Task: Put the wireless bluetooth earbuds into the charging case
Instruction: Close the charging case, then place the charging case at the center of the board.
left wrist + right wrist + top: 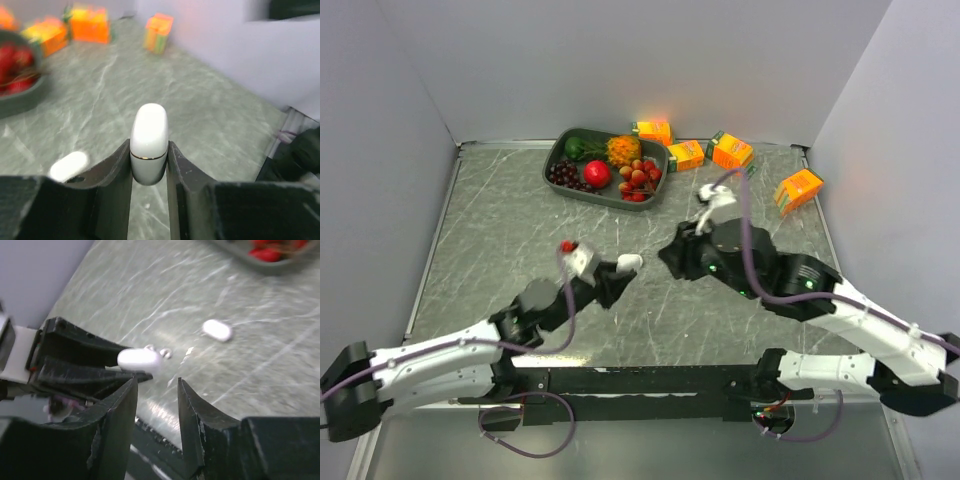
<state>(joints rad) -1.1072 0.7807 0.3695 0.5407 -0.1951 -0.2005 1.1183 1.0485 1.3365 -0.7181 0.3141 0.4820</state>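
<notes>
Firmly clenched in the left end effector [613,273], a white case [628,262] pokes out past the fingertips near the middle of the marbled worktop [490,240], its rounded end free and a thin seam ringing it where the fingers [120,165] pinch. At its 3 o'clock in the overhead view, the right end effector [670,255] faces it with jaws apart and nothing between them. From the right wrist, two tiny pale earbuds [166,353], too blurred to tell apart, show just past the case's far end. A second case [217,330] lies flat on the worktop below the held case, well apart. A dark tray [560,155] of fruit sits at the worktop's 12 o'clock, with four orange cartons [730,150] spread from 12 to 2 o'clock.
</notes>
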